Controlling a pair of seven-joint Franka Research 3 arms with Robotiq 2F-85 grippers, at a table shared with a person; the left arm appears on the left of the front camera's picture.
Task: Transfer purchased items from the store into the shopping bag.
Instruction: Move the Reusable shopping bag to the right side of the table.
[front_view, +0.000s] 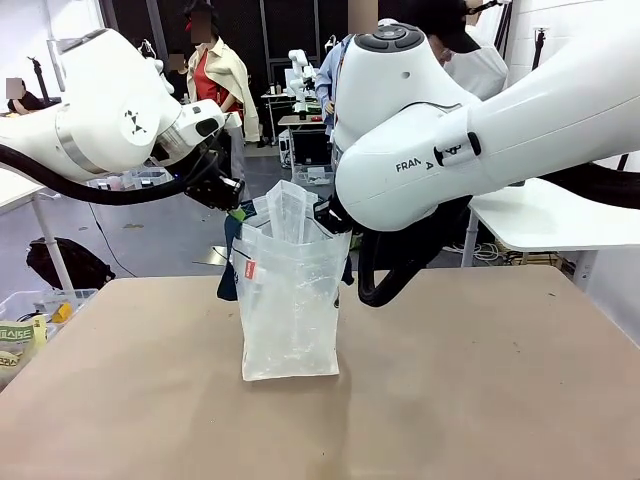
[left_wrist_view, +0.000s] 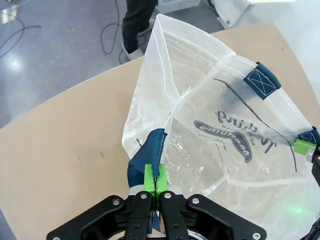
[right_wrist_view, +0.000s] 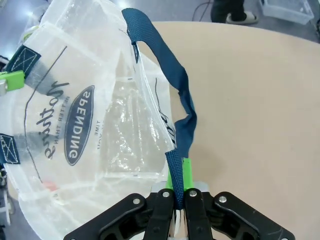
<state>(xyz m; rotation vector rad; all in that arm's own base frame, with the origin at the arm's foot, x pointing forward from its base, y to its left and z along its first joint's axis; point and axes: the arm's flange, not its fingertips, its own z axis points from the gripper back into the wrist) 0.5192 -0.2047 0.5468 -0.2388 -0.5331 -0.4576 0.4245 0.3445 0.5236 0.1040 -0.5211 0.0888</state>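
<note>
Tan table (front_view: 480, 400), white table (front_view: 545, 215) behind at right, black bag (front_view: 70, 262) on floor left

Tan tabletop (front_view: 480, 400), glossy grey floor (front_view: 150, 225); white side table (front_view: 540, 215) at right, dark panelled back wall (front_view: 290, 25)

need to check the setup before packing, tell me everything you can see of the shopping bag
The shopping bag is translucent white, crinkly plastic, standing upright and open on the tan table. It has dark blue strap handles, dark blue printed lettering and a small red tag. Its inside looks empty. The left gripper and right gripper each pinch a handle, holding the mouth apart.
</note>
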